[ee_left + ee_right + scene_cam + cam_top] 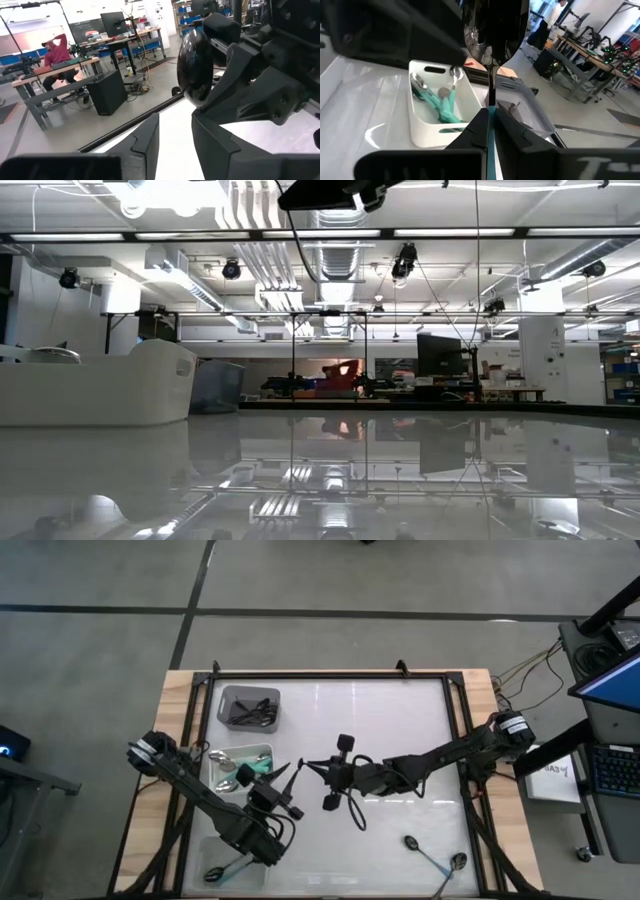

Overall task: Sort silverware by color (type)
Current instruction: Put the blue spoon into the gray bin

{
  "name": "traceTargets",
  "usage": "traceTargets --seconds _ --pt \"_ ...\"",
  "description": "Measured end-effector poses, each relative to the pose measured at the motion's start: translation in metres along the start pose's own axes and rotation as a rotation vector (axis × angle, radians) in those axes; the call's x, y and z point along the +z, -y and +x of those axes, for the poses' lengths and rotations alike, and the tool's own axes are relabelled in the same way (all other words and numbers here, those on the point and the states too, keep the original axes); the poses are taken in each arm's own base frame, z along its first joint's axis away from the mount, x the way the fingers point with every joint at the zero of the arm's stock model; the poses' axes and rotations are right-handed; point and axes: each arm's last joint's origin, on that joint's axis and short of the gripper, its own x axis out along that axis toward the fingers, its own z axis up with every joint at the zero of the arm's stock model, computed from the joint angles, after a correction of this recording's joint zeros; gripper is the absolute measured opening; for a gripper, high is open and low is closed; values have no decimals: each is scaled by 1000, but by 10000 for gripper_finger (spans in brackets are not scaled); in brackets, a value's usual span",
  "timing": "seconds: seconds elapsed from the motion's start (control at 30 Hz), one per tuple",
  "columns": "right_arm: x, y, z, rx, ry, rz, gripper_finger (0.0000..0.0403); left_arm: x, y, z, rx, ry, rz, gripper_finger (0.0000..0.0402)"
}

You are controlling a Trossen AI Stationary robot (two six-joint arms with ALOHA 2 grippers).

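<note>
the spoon you work with now (495,35) has a black bowl and a teal handle, and it stands upright between the fingers of the right gripper (489,117), which are clenched on the handle just under the bowl. i judge it light, stiff and rather slippery, because the bowl is glossy; so it is better to hold it on the narrow handle, as you do, and not on the round bowl. in the high view the right gripper (318,768) is above the middle of the table, with the right arm stretched long from the right edge. the left gripper (175,142) is very near to it, almost fingertip to fingertip, and its fingers are released, with a clear gap between them; the left arm comes diagonal from the left side, over the bins. it looks to me like a handover in the air. behind the spoon you see the white bin (427,127) with teal-handled spoons (445,107), and beside it the grey bin (228,698) with black ones. two more spoons (435,860) lie on the table near the front right corner, well apart from both grippers.
</note>
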Motion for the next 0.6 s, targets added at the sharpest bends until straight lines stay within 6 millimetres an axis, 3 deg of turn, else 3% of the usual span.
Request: traceTargets --seconds 0.27,0.6 --pt "0 5 3 -17 3 2 9 2 -1 7 24 49 -11 131" --pt "0 10 6 -35 14 -50 9 2 0 17 52 48 -90 135"
